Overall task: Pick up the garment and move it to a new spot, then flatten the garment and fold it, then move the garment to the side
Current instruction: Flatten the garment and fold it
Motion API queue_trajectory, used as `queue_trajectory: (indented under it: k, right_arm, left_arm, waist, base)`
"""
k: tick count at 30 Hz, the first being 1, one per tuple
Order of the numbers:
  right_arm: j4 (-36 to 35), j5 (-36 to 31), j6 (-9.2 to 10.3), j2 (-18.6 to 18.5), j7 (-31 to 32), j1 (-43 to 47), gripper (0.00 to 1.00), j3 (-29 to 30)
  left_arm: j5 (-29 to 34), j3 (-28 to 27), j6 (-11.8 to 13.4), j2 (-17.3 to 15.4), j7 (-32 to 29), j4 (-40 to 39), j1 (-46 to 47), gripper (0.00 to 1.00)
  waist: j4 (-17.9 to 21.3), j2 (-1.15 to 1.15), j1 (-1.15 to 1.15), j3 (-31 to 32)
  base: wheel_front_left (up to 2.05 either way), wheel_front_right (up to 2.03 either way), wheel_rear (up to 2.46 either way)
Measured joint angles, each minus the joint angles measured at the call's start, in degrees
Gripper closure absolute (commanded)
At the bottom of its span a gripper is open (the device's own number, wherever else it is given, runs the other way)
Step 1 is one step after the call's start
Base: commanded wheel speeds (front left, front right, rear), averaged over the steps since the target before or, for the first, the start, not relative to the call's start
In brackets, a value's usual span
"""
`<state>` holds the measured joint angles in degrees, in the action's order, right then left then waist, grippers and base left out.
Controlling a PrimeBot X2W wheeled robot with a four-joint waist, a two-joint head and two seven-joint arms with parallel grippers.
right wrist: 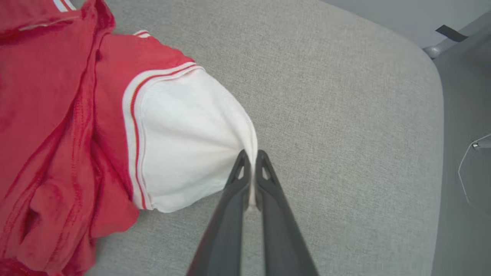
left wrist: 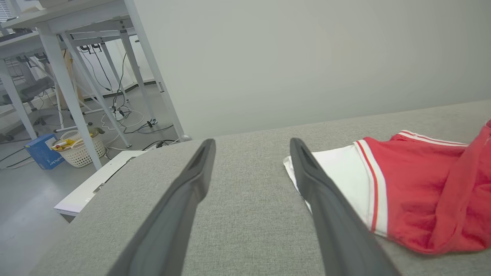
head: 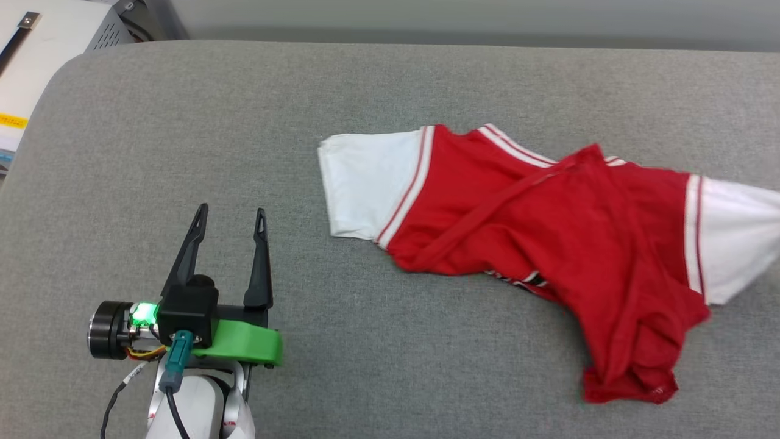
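Pinching is confirmed on the right gripper [right wrist: 252,152]: fingers are pressed together w/ a thin fold of white hem caught between the tips. The fold belongs to the R sleeve [right wrist: 184,142] of the garment [head: 548,244]. Sleeve fabric is drawn into creases fanning toward the pinch pt. The pinched end of the sleeve is lifted off the surface.

Garment is laid crumpled on the grey padded surface [head: 183,122], right of centre in head view, w/ the R sleeve cut off by the frame's right edge. Red body is twisted and bunched; a diagonal ridge is seen running from the upper mid-body down toward the L sleeve seam. Lower hem is piled up at the near right. A sliver of black/white print is exposed along the near edge, mid-body; the rest is hidden. Red-and-white stripe trim is seen at both sleeve seams and at the collar.

L sleeve [head: 365,183] is spread flat, pointing toward the robot's left.

Left gripper [head: 231,210] is held at lower left of head view, fingers spread wide, nothing between them. It is positioned near the L sleeve but apart from it, no contact.

Bkgd in left wrist view: white desk legs [left wrist: 69,88], floor cables [left wrist: 122,115], a white basket [left wrist: 78,149] and a blue box [left wrist: 40,151] are seen beyond the surface's far corner. A pale equipment case [head: 55,36] is seen off the surface's top-left corner in head view.
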<state>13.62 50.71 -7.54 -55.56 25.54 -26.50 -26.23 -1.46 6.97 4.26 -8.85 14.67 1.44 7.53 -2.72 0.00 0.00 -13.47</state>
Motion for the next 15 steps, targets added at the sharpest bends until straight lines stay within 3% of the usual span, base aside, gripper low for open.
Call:
queue_trajectory:
  k: [4,13,14,15]
  right_arm:
    - [5.9,-0.3,0.0,1.1,2.7,2.3,1.0,3.4]
    - [20.9,-5.7,0.01,11.0,0.4,3.0,1.0,6.3]
    - [21.5,-5.9,0.01,11.4,-0.8,2.9,0.8,6.6]
    - [22.2,-6.3,0.01,12.0,-2.3,2.8,0.55,6.9]
  left_arm:
    - [0.0,0.1,-0.1,0.2,0.0,0.0,0.1,0.0]
    - [0.0,0.0,-0.4,0.2,0.0,0.6,0.2,0.0]
    - [0.0,-0.1,-0.4,0.1,0.0,0.7,0.2,0.0]
    - [0.0,-0.2,-0.4,0.1,0.0,0.8,0.2,0.0]
  waist:
    - [-0.7,0.0,0.0,-0.9]
    - [-2.5,0.0,0.0,-2.3]
    - [-2.5,0.0,0.0,-2.2]
    - [-2.5,0.0,0.0,-2.0]
  base:
    - [0.0,0.0,0.0]
    - [0.0,0.0,0.0]
    - [0.0,0.0,0.0]
    - [0.0,0.0,0.0]
